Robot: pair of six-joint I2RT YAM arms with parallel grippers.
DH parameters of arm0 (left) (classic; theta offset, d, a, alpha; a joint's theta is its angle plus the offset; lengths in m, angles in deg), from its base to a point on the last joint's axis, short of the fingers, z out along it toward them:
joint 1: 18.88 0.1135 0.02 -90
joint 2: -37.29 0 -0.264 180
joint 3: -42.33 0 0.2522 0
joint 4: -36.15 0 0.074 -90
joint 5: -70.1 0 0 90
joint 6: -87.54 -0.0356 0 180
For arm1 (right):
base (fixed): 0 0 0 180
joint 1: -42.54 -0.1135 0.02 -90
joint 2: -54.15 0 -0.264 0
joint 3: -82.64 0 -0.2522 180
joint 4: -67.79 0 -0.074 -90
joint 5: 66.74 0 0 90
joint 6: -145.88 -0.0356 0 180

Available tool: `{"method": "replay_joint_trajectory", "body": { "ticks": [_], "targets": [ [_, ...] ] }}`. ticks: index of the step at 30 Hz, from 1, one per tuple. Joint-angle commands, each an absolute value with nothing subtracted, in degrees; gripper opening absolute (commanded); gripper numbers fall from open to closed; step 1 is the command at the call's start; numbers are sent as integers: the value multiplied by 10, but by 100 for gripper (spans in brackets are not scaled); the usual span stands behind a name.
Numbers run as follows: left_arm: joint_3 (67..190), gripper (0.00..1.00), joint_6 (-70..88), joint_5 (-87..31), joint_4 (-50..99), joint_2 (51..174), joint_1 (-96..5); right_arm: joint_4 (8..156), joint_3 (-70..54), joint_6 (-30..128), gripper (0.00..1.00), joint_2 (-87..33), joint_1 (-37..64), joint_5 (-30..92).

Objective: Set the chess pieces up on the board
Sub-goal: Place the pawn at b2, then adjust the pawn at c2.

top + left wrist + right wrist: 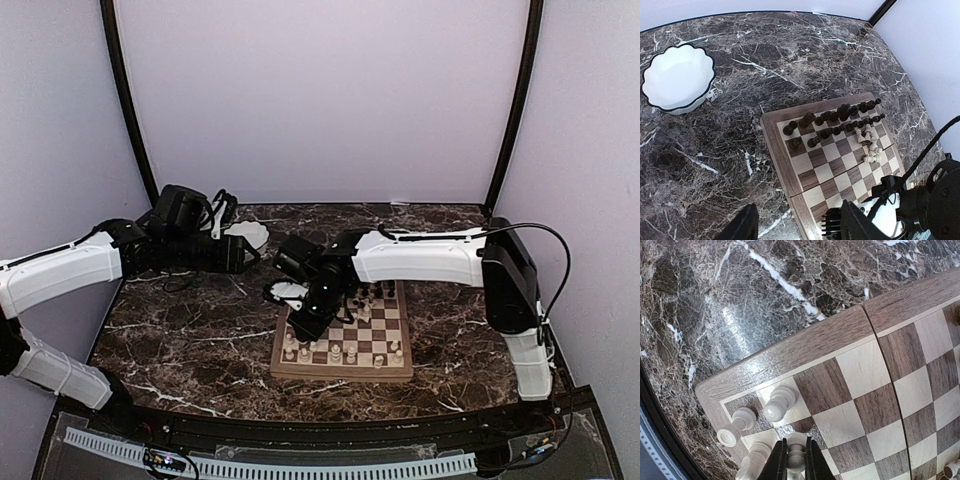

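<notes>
R gripper (796, 462) is pinched tight on a white piece (796, 445), standing it by the board (805, 347) corner w/ the other white pieces (780, 402), prob. bc that's white's home side. L gripper (797, 215) hangs wide, empty, out of the way.

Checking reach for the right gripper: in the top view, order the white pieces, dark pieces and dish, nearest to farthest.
1. White pieces, board's near edge; one is in the right gripper.
2. Dark pieces, board's far edge.
3. Dish, off the board, far left.
</notes>
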State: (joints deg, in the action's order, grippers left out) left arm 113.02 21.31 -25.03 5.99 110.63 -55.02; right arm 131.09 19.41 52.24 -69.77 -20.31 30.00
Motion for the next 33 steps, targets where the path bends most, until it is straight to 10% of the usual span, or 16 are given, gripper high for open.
{"method": "replay_joint_trajectory", "body": {
  "ticks": [1,33],
  "targets": [
    [1129,58,218,-254,61,1097,-547,1307,195,522,13,-710,-210,309],
    [1126,58,228,-265,73,1107,-547,1332,156,525,30,-661,-207,255]
  ]
}}
